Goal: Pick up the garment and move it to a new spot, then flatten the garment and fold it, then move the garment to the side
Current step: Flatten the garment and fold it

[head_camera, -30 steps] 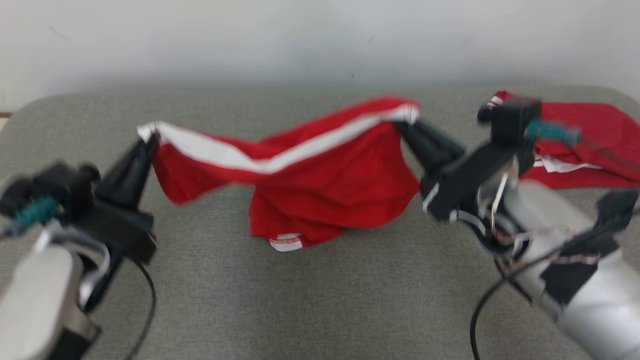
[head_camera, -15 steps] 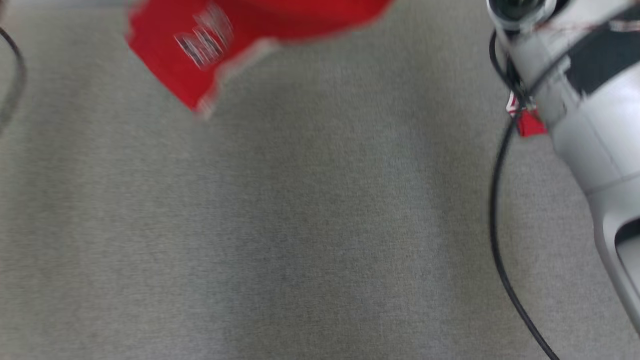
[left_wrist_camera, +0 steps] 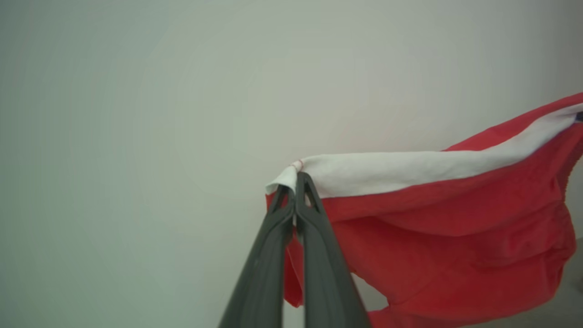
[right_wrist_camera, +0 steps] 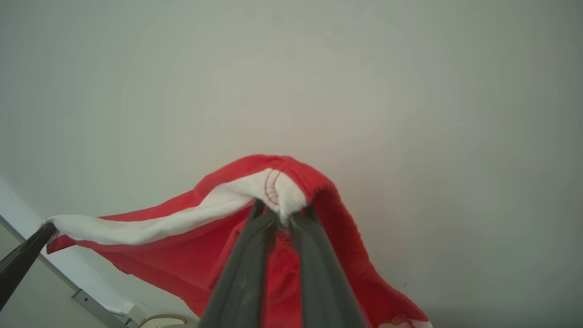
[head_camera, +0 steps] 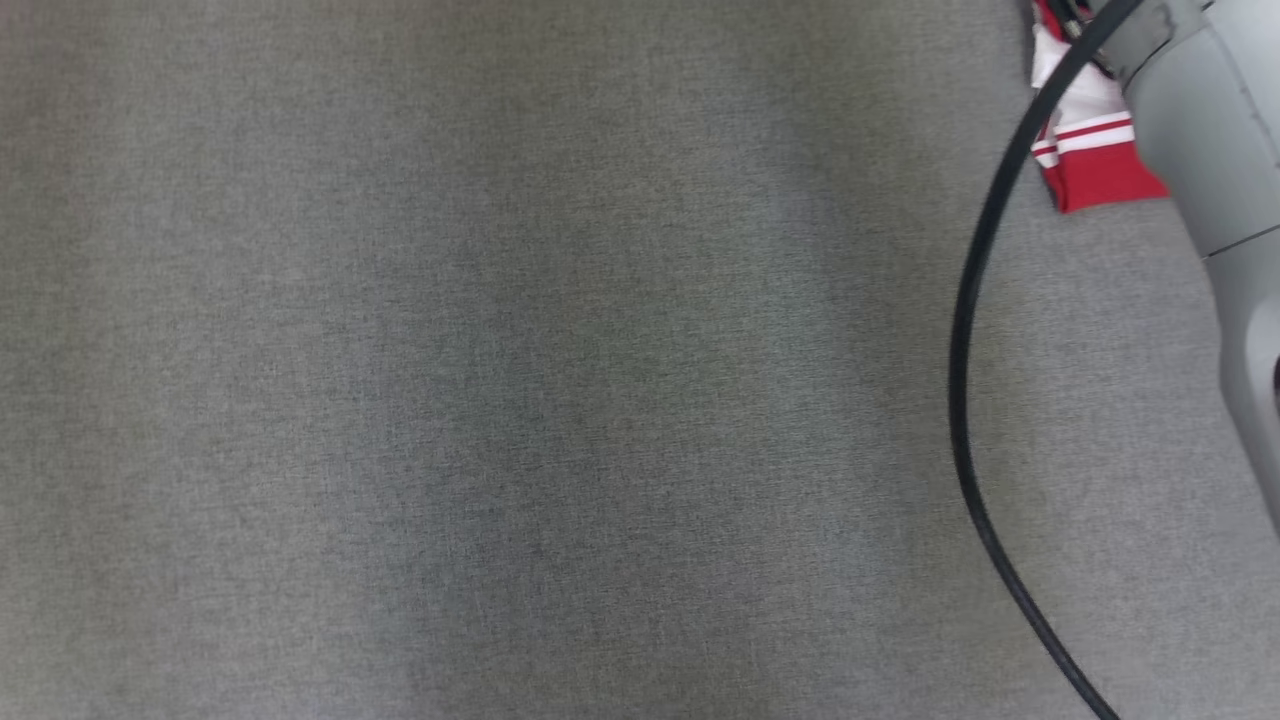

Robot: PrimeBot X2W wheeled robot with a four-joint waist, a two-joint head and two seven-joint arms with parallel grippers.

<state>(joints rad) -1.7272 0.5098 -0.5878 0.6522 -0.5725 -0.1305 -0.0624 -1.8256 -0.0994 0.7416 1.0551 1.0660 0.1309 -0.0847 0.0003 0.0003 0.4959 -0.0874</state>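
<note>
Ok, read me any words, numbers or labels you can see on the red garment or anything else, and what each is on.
None can be read.
The garment shows plain red cloth and a white band, with no numerals or label on the parts facing the cameras.
The striped cloth corner has stripes, no lettering.

Bare lab-like room: grey fabric table [head_camera: 500,400], blank white wall [left_wrist_camera: 136,91]

Head view: grey woven-fabric table [head_camera: 500,400], evenly lit, with a faint darker band down the centre of the frame. Both wrist views: plain off-white wall [left_wrist_camera: 136,91], soft diffuse light.
</note>
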